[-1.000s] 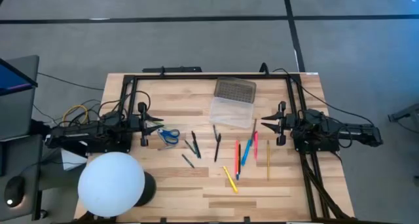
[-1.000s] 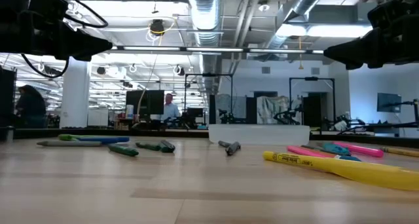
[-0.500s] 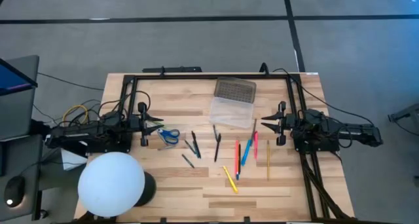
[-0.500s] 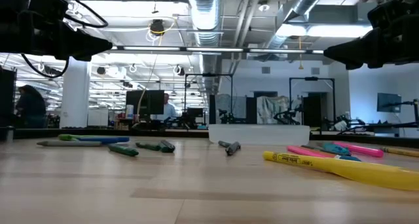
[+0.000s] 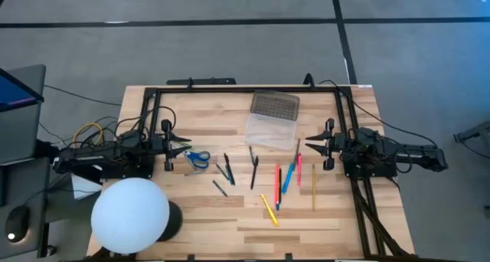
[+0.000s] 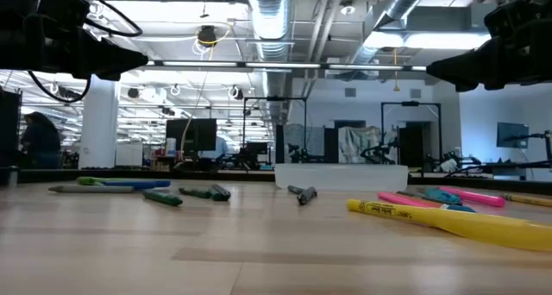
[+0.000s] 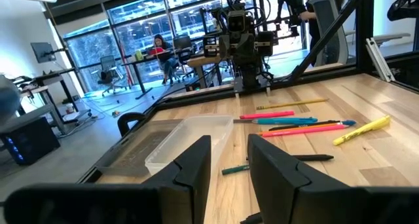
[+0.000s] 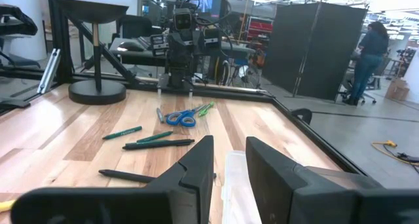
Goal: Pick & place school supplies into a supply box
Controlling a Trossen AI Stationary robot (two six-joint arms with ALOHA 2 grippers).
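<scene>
Pale wooden planks make up the table top [image 5: 230, 224], bordered by a black metal frame [image 5: 245, 90], with grey floor around it.

At the far middle of the table lies the supply box: a translucent rectangular plastic case [image 5: 270, 130] with rounded corners, standing open, and its greyish-brown, finely dotted lid [image 5: 275, 105] lying flat just beyond it, touching along one long edge. Nothing shows inside the case.

The school supplies lie loose on the wood nearer the front edge. A pair of small blue-handled scissors [image 5: 197, 159] sits to the left, just in front of the left gripper [image 5: 185, 152]. Right of it are several dark green and black pens [image 5: 227, 170], one of them a black pen [image 5: 254, 172] just below the case. Farther right come a red pencil [image 5: 276, 182], a blue pen [image 5: 288, 178], a pink marker [image 5: 299, 170] and a wood-coloured pencil [image 5: 313, 187], roughly parallel, with a yellow highlighter [image 5: 269, 209] nearest the front.

The left gripper is held well above the wood at the table's left side, its two dark fingers [image 7: 196, 162] a little apart and holding nothing. The right gripper [image 5: 310, 145] sits opposite at the right side, fingers [image 8: 200, 162] likewise parted with nothing between them.

A white globe lamp [image 5: 131, 216] stands at the front left corner. People [image 8: 371, 54] show in the workshop beyond.
</scene>
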